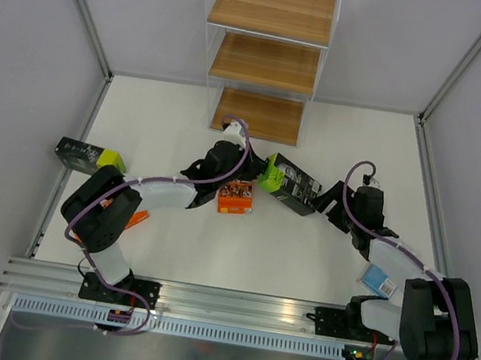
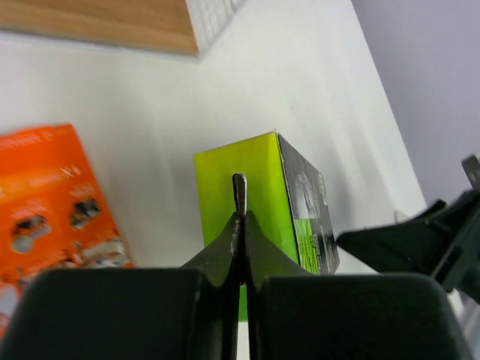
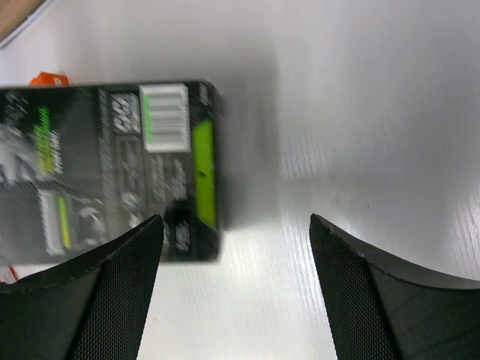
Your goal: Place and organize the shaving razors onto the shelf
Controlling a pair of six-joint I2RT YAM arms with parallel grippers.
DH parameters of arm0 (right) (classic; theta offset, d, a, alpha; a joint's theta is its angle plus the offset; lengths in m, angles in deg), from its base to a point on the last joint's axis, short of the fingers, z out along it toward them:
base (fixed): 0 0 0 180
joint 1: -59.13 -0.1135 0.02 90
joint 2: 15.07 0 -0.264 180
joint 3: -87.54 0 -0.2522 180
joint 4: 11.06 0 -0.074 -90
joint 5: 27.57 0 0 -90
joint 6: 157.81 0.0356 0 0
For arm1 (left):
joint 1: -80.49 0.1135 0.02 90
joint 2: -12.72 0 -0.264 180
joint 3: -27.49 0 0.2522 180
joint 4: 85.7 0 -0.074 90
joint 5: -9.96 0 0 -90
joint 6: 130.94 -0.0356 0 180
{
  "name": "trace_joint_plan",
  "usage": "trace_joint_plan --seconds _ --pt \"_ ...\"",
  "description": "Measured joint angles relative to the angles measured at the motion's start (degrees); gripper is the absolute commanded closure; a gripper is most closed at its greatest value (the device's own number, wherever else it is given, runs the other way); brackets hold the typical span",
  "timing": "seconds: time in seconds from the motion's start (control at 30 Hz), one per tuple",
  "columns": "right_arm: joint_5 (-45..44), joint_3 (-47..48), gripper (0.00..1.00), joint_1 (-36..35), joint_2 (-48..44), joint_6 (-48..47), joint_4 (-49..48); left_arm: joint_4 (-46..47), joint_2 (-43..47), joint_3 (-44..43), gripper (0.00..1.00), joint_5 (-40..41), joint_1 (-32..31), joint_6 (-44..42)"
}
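One pack of shaving razors is held up off the white table (image 1: 346, 141) by the left gripper; none is on the shelf (image 1: 263, 61) yet, by the look of it.

From above, one green-and-black pack (image 1: 290, 183) is held in the air in the middle, in front of the shelf's lowest board. The left gripper (image 1: 252, 175) is at its green end and the right gripper (image 1: 327, 197) at its black end. I'd guess the two arms mean to square it up or pass it between them. An orange pack (image 1: 236, 197) lies just beside the left wrist. A second orange one (image 1: 133, 218) peeps out from under that arm. The other green-and-black pack (image 1: 90, 156) sits well off to the left, and a light blue pack (image 1: 379, 280) is half hidden by the right arm. The shelf is plain wooden boards in a thin white wire frame.

The left wrist camera shows its two black fingers pressed together with a thin edge of the pack between them. Their narrow tip is raised in front of the pack's bright green end. Shut like that, the gripper is gripping the pack by that thin edge. The pack is a crisp-edged carton with smooth, glossy card. The orange pack has the same sheen.

The right wrist camera shows the jaws spread wide, with textured, mesh-like pads. The dark printed face and barcode of the pack lie ahead. Its near corner sits just inside the gap, close to one pad, and I cannot tell whether they touch.
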Motion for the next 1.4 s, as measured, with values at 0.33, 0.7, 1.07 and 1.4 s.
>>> trace_joint_plan --seconds 0.33,0.7,1.07,1.4 --pt "6.0 -9.0 0.31 -0.6 -1.7 7.7 -7.6 -5.2 1.5 -2.0 0.98 6.0 6.1 -6.8" --pt "4.0 1.5 0.68 -15.5 10.7 8.8 -15.3 -9.2 5.4 0.0 0.98 15.1 8.4 -2.4" --pt "0.5 18.8 0.76 -22.1 34.4 10.2 -20.8 -8.5 9.6 1.9 0.98 15.8 8.6 1.8" --pt "-3.7 31.4 0.76 -22.9 41.6 9.0 -17.8 -9.0 9.6 1.9 0.98 16.0 9.1 2.8"
